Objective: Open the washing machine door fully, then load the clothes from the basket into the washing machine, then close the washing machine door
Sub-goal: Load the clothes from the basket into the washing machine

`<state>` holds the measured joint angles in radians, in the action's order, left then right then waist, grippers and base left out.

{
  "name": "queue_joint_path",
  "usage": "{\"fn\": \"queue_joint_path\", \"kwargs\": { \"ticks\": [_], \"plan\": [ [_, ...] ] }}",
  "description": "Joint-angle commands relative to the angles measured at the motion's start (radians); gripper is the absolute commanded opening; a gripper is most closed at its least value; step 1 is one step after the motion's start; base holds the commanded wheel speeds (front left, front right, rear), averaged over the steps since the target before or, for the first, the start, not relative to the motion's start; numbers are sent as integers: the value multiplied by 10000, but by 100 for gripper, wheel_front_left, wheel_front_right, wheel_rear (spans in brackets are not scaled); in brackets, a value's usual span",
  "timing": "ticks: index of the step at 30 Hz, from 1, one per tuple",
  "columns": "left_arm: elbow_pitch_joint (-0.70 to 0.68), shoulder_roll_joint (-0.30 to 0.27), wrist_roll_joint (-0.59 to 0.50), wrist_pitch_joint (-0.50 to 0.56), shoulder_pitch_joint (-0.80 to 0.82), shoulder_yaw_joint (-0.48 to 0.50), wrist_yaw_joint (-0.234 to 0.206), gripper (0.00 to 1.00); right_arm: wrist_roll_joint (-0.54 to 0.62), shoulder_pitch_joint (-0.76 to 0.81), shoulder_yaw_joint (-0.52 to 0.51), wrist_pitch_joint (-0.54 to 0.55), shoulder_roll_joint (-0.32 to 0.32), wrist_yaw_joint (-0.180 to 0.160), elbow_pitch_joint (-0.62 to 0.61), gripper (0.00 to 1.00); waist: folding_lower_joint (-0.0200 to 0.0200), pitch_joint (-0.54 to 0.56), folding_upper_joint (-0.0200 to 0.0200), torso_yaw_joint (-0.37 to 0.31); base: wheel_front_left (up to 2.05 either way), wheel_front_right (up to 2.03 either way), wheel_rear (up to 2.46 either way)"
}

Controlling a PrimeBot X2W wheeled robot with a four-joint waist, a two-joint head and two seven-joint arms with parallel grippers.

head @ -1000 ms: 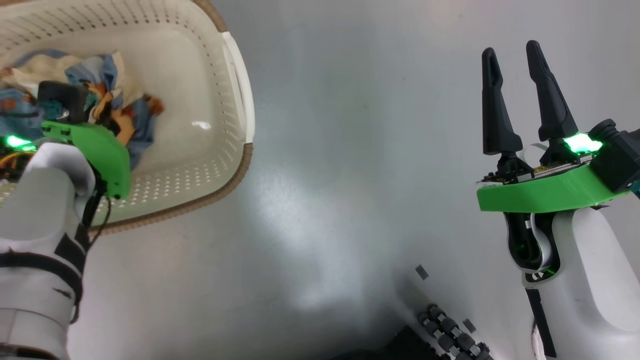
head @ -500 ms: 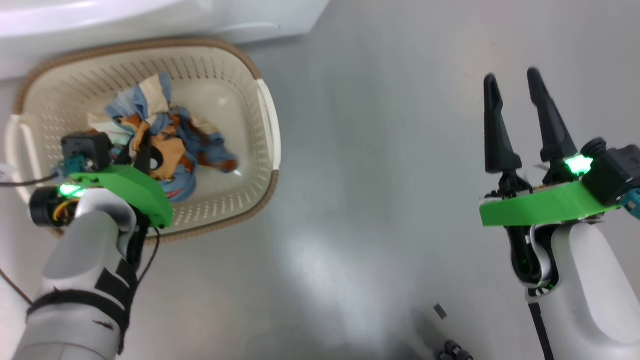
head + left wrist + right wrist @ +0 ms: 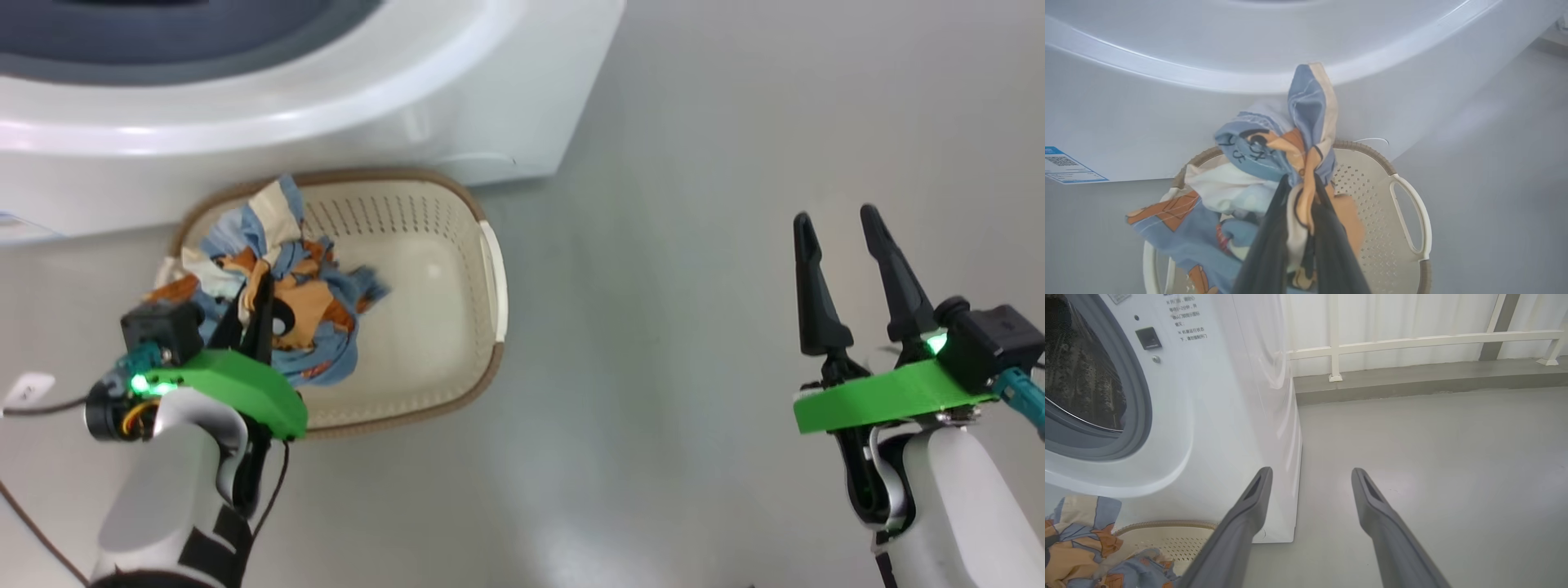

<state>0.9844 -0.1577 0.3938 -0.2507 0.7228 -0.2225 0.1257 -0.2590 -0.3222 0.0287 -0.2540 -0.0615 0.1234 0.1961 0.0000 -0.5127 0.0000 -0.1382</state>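
Note:
My left gripper [image 3: 255,300] is shut on a bunch of the clothes [image 3: 282,282], light-blue fabric with orange and brown figures, held up above the cream basket [image 3: 490,278]. In the left wrist view the dark fingers [image 3: 1267,245] pinch the bundle [image 3: 1290,147], and more cloth hangs down into the basket [image 3: 1412,196]. The white washing machine [image 3: 343,122] stands just behind the basket. Its steel drum [image 3: 1081,375] shows uncovered inside the grey gasket [image 3: 1139,416]. The washing machine door is out of view. My right gripper [image 3: 841,237] hangs open over bare floor, holding nothing.
Grey floor [image 3: 694,245] stretches right of the basket and the washer's corner [image 3: 1294,522]. A white railing [image 3: 1412,341] on a low kerb runs along the back. A blue label [image 3: 1065,167] sits low on the washer's front. A dark cable [image 3: 33,523] trails at far left.
The head camera has tilted up, bringing the washer into view. My left gripper, shut throughout, has risen from the basket's floor with the clothes bunched in it. The right gripper stays open.

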Motion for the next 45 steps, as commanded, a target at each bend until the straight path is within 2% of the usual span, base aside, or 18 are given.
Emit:
{"fn": "queue_joint_path", "kwargs": {
  "ticks": [1,12,19,29,38,45],
  "plan": [
    [-473,-202,-98,-109,-468,389,24,0,54,341,192,-78,-87,73,-151,100,0,969,0,446,0,0,0],
    [-2456,105,-646,-110,-2277,1399,45,0,31,1147,147,-78,-348,73,68,100,0,2362,0,730,0,0,0],
    [-3632,204,-925,-110,-3358,1711,48,0,22,1792,38,-78,-489,73,146,100,0,3050,0,935,0,0,0],
    [-5085,272,-1140,-110,-4526,1988,49,0,5,2262,-150,-78,-570,73,199,100,0,3523,0,1160,0,0,0],
    [-6515,597,-1512,-110,-5724,2520,49,0,26,2603,-330,-78,-570,73,138,100,0,3816,0,1287,0,0,0],
    [-7065,805,-1591,-110,-6078,2655,49,0,44,2723,-402,-78,-576,73,87,100,0,3796,0,1346,0,0,0]
  ]
}}
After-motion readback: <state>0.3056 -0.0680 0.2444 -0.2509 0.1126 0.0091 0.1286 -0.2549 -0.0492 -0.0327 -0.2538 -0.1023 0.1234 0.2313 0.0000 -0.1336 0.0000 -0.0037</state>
